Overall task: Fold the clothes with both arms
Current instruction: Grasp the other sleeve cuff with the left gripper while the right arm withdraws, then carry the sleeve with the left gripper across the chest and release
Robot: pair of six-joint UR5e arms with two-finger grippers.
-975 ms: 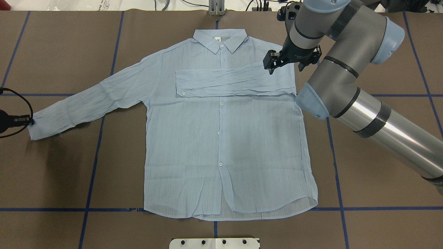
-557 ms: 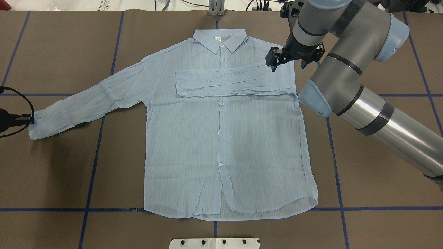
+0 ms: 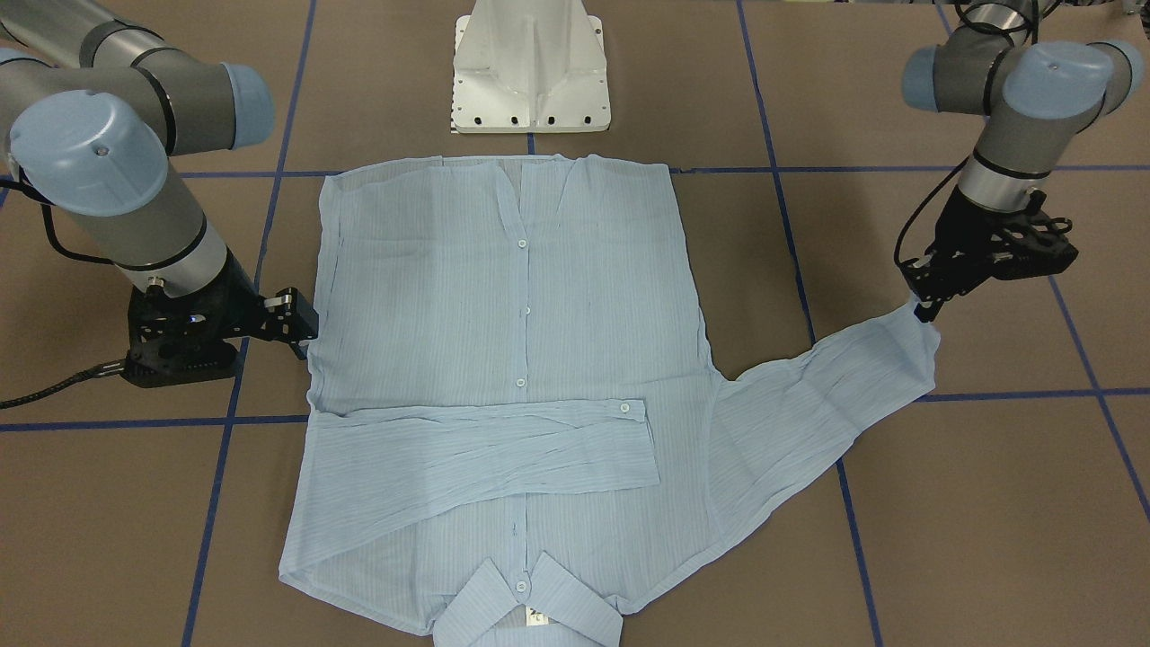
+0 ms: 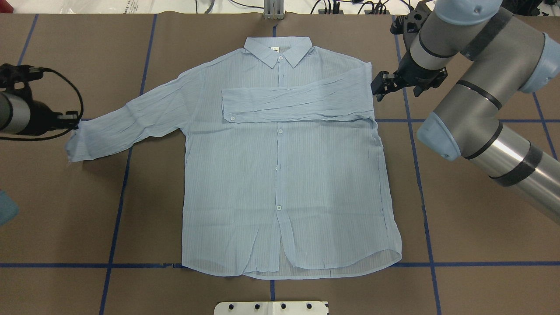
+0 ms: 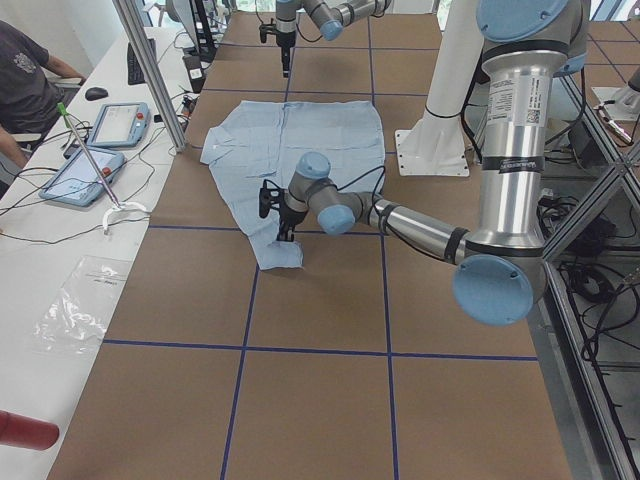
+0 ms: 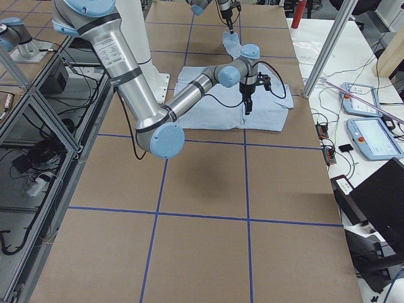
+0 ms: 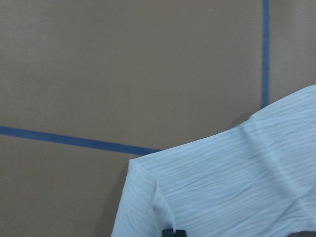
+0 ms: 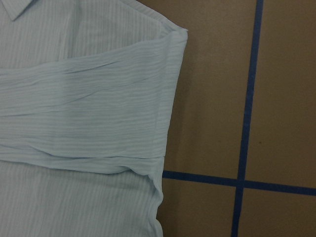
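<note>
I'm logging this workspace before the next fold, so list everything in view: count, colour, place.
shirt: one, light blue, flat mid-table, one sleeve folded across the chest, the other stretched outward.
table: one, brown with a blue tape grid.
pedestal base: one, white, at the table's robot edge.
side bench: one, white, along the table.
teach pendants: two, blue-grey, on the bench.
plastic bag: one, clear, on the bench.
red cylinder: one, at the bench's near end.
person: one, dark top, at the bench.
left arm, right arm: grey, light blue caps.
left gripper: black, pinching the stretched sleeve's cuff.
right gripper: black, beside the folded shoulder, off the cloth; wide open.
</note>
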